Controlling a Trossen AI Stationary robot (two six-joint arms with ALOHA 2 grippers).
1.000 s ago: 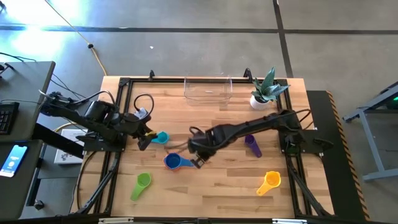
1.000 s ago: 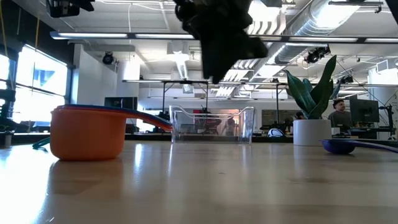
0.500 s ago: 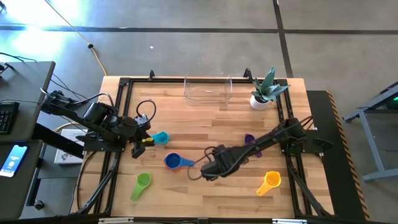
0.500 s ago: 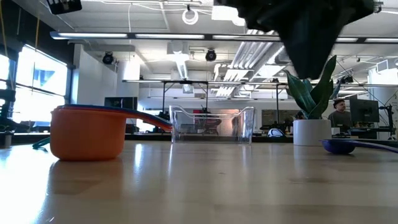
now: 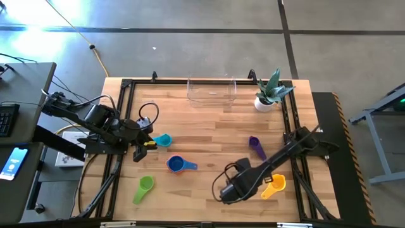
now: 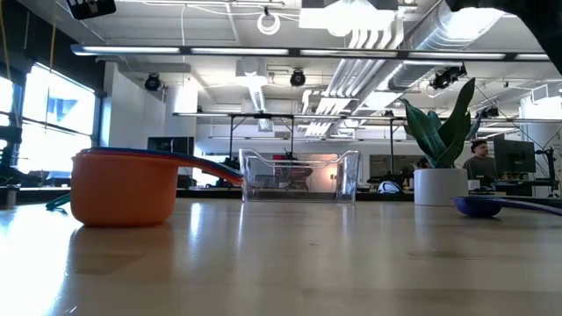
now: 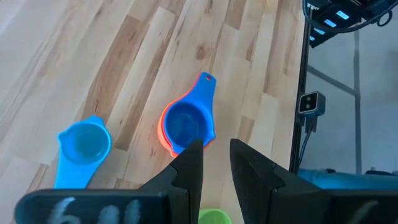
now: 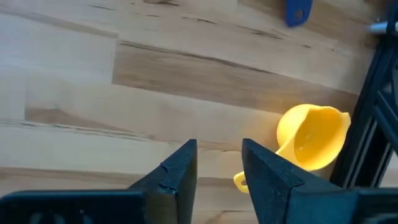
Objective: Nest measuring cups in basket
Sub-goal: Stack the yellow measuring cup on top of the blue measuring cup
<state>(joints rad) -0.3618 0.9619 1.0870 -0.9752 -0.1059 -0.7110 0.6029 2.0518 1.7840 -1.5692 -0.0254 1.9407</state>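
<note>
Right gripper (image 5: 226, 195) low over near edge of surface (image 5: 202, 136), fingers (image 8: 177, 168) parted, empty, just beside yellow cup (image 5: 274, 185). Best move, by judgement: square up over cup's rim, descend straight, pinch wall not handle. Since a second ago, this arm swung from blue cup (image 5: 176, 164), nested in orange one, toward yellow. Left gripper (image 5: 140, 147) waits near teal cup (image 5: 162, 140), fingers slightly apart, holding nothing. Green cup (image 5: 145, 185), purple cup (image 5: 256, 146) loose. Basket (image 5: 211, 90) at far edge, empty.
</note>
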